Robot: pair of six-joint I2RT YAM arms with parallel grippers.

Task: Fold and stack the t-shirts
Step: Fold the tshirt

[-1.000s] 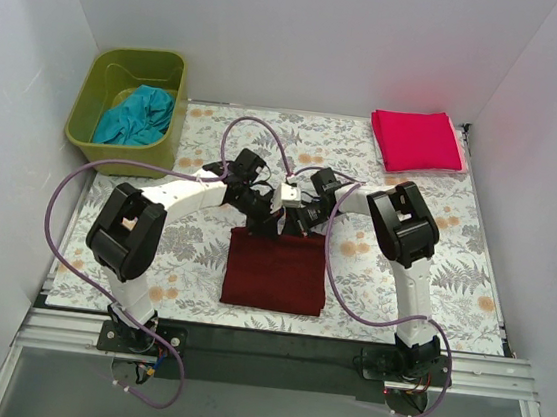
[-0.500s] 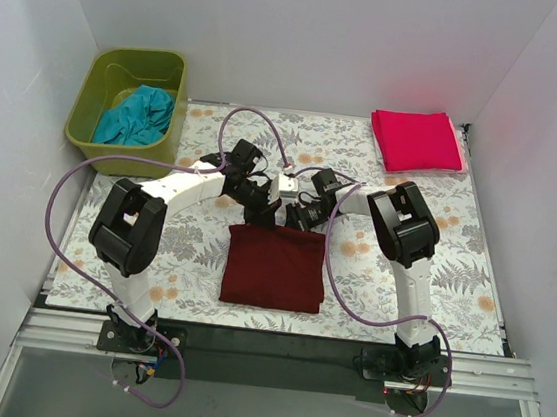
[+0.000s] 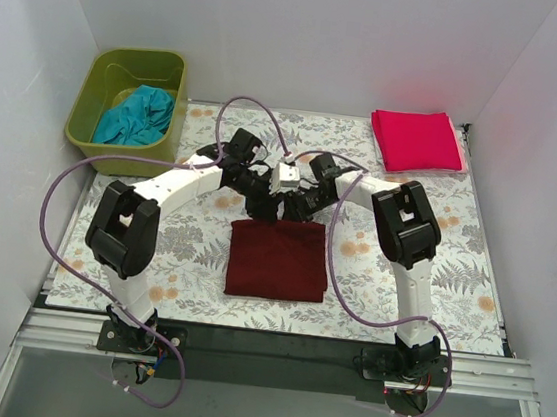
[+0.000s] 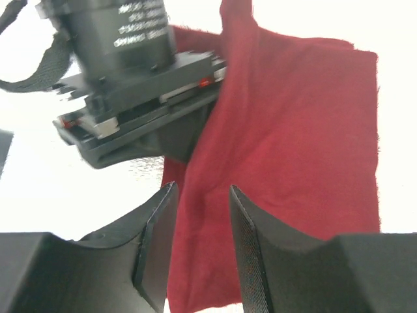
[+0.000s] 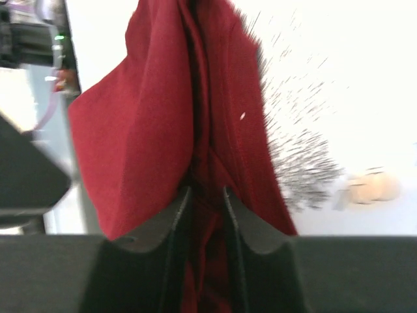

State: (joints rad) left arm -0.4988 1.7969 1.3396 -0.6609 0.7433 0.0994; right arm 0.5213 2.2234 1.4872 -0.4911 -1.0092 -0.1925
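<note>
Seen from above: the maroon t-shirt point(image 3: 278, 259) lies folded into a rectangle at the middle of the floral cover point(image 3: 453, 269) on the bench point(image 3: 263, 340). Its near edge runs close to the cover's near edge. Bare cover lies open to its left and right. Both arms meet over its far edge.

Right pincer point(image 3: 296, 208): nearly closed, with a raised ridge of maroon cloth loose between the fingers point(image 5: 179, 215).

Left pincer point(image 3: 259, 206): jaws apart, with nothing seen clamped. In the left wrist view the maroon cloth shows through the gap and beyond.

The pink-red t-shirt point(image 3: 417, 141) lies folded at the far right corner, its outer edge at the cover's right border and well apart from the arms. The teal t-shirt point(image 3: 138, 117) lies crumpled in the green bin point(image 3: 87, 101) at the far left corner.

Writing: white lettering point(image 4: 140, 26) marks the black housing of the right arm, but it is too blurred to read.
</note>
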